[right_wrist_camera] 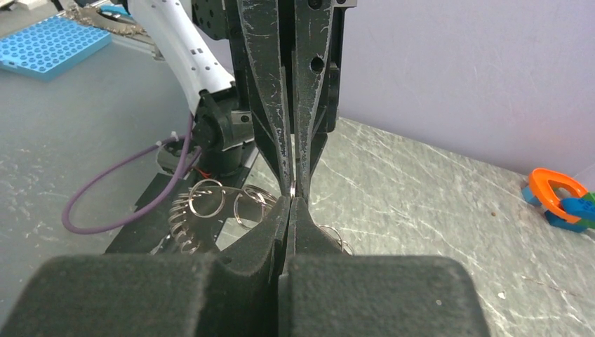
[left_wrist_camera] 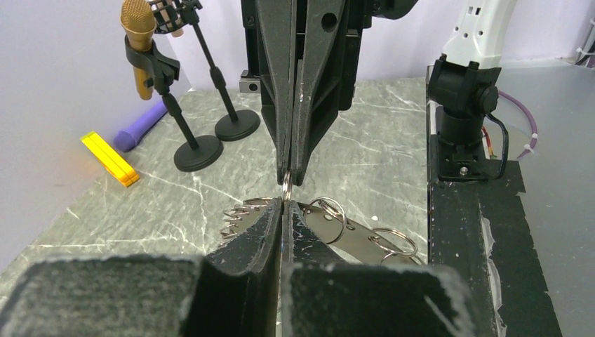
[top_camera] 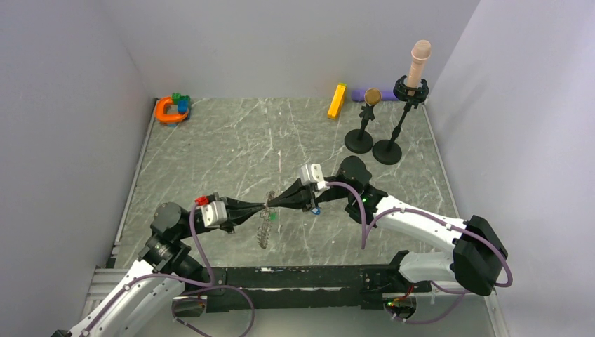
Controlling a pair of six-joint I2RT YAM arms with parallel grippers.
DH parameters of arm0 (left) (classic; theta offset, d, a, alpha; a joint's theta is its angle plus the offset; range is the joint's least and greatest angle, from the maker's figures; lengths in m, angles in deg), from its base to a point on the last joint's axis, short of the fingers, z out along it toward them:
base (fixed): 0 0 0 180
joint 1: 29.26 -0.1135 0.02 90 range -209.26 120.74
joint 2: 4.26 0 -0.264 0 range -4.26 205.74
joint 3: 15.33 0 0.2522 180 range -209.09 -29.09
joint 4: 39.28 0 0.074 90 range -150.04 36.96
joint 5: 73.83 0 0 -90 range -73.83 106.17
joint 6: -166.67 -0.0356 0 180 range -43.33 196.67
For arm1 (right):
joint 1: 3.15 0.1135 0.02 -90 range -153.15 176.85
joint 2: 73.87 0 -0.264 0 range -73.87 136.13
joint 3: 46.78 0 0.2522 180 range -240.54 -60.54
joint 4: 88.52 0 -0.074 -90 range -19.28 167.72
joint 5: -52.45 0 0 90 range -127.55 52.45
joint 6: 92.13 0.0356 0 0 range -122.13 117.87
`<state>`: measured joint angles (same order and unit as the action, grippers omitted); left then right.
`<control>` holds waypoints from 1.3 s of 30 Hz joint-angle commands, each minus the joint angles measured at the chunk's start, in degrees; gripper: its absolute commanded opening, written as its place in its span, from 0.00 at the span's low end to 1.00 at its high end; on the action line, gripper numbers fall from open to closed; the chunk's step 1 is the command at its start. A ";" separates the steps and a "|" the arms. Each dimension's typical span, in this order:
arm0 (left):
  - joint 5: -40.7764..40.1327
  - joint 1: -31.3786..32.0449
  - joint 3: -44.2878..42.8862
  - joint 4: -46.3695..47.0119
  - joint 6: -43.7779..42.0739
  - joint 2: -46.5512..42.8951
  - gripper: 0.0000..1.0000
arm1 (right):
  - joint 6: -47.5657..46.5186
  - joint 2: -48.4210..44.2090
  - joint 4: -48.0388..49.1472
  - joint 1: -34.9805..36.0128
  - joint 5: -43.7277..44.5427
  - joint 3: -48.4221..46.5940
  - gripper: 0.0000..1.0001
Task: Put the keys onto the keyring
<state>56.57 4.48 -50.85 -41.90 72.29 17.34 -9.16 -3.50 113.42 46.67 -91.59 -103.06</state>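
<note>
Left fingers [left_wrist_camera: 252, 239] and right fingers [right_wrist_camera: 265, 232] pinch the keyring [top_camera: 264, 228]; tips meeting.

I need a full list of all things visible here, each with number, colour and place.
keyring: one, silvery, mid-table, between both tools
green key: one, green, at the keyring
blue key: one, blue, right of the keyring
horseshoe toy: one, orange, far left corner
blocks: count unclear, green and blue, at the toy
bar: one, yellow, far edge
tube: one, purple, behind the stands
stands: two, black, far right
microphones: two, gold and beige, on the stands
tray: one, blue, off the table
table: one, grey marbled, under everything
left tool: one, black, shut on the keyring
right tool: one, black, shut on the keyring
</note>
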 commanded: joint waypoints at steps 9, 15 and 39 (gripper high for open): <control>1.86 0.14 2.18 11.74 7.01 -1.44 0.00 | 1.41 -1.63 1.82 0.13 1.42 -0.24 0.00; -0.78 0.19 0.48 6.71 6.53 -3.60 0.00 | 0.05 -1.67 -1.32 0.12 2.01 -0.28 0.00; 2.23 0.19 -11.56 -14.38 0.08 4.76 0.00 | -3.24 -0.06 -6.08 0.26 -0.47 -1.40 0.12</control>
<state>56.94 4.48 -58.90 -56.02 73.88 21.43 -11.39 -3.72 106.84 46.80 -90.63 -103.06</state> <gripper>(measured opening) 0.009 0.126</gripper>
